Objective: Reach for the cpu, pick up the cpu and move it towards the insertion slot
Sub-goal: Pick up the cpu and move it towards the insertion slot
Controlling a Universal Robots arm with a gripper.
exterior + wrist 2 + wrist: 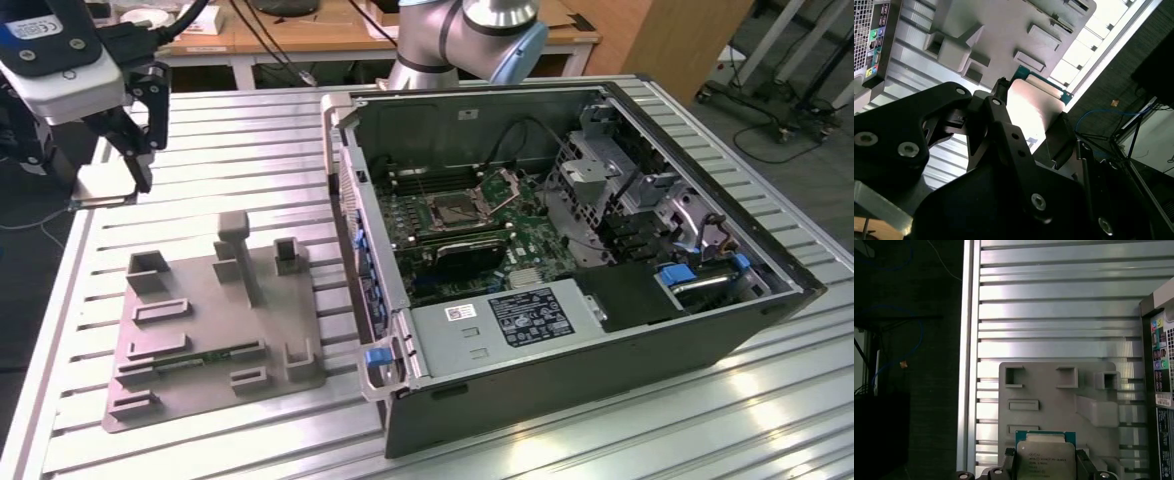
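From where I stand the reaching and the picking up look done: the cpu sits clamped between the jaws, its pale metal top facing the first wrist view and a thin green edge showing along one side. The jaws are about half open on it, one dark finger against each opposite edge, and they touch nothing else. In the second wrist view the same pale plate sticks out past the black linkage, with the grey fixture lying well beyond it, so I judge the chip to be up off the fixture and hanging in the air over the ribbed metal counter. In the exterior view the arm's head is at the far corner on the exterior view's left, and the small pale slab under it is probably the chip, though it is hard to make out there. What is left is most of the carry. The insertion slot, the square metal-framed socket with a dark centre on the green motherboard, lies inside the open computer case toward the exterior view's right, well apart from the chip, with the case wall and a stretch of bare counter between them. The socket has nothing in it
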